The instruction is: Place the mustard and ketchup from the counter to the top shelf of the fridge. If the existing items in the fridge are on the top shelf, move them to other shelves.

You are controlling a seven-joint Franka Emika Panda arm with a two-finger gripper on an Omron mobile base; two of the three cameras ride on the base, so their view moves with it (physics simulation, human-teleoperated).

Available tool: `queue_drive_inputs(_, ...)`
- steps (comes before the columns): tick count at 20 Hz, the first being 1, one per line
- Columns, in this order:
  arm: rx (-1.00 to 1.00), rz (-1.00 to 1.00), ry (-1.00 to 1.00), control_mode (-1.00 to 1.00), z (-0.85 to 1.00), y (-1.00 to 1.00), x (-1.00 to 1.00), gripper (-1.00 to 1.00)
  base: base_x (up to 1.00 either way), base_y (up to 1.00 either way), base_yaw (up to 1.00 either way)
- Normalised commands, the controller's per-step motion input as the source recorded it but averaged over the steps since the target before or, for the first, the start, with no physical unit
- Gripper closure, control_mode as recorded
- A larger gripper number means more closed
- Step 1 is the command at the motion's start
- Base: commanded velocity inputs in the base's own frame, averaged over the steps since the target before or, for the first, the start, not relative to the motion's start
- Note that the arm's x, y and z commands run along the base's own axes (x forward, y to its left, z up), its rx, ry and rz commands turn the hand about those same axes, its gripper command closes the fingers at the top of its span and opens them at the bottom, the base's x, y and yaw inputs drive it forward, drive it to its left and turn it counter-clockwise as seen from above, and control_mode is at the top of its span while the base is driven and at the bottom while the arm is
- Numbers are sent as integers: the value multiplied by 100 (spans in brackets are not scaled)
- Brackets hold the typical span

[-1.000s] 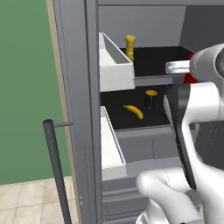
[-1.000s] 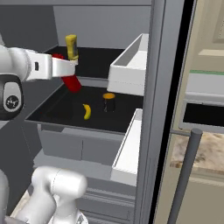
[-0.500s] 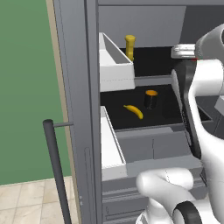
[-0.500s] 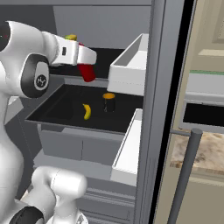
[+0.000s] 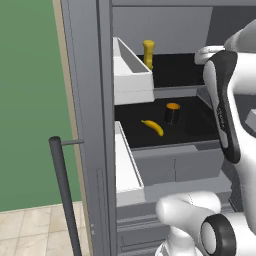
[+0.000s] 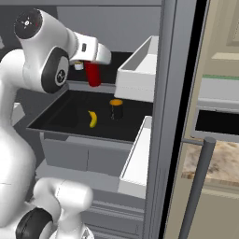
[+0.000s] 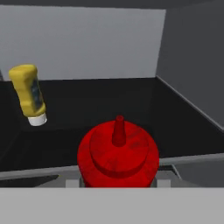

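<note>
The arm had held the ketchup point(image 6: 93, 73) at the front edge of the top shelf point(image 7: 109, 100) over the last second. The jaws of the gripper point(image 7: 118, 183) stood partly open, clamped on the ketchup's body with its nozzle pointing up. The mustard point(image 7: 29, 94) already stood on the top shelf, well to one side. The banana point(image 6: 93, 118) and the dark can point(image 6: 115, 109) lay one shelf lower, so only setting down remained, in my judgement.
</note>
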Motion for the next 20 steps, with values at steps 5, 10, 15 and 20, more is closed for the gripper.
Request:
queue_drive_inputs(5,0,2,5,-100,0,22,61,100,0,0,0)
queue_drive_inputs(10,1,2,0,-100,-1,9,64,100,0,0,0)
queue_drive_inputs(15,3,4,1,-100,-18,0,59,100,0,0,0)
queue_drive_inputs(20,3,5,1,-100,-27,0,60,100,0,0,0)
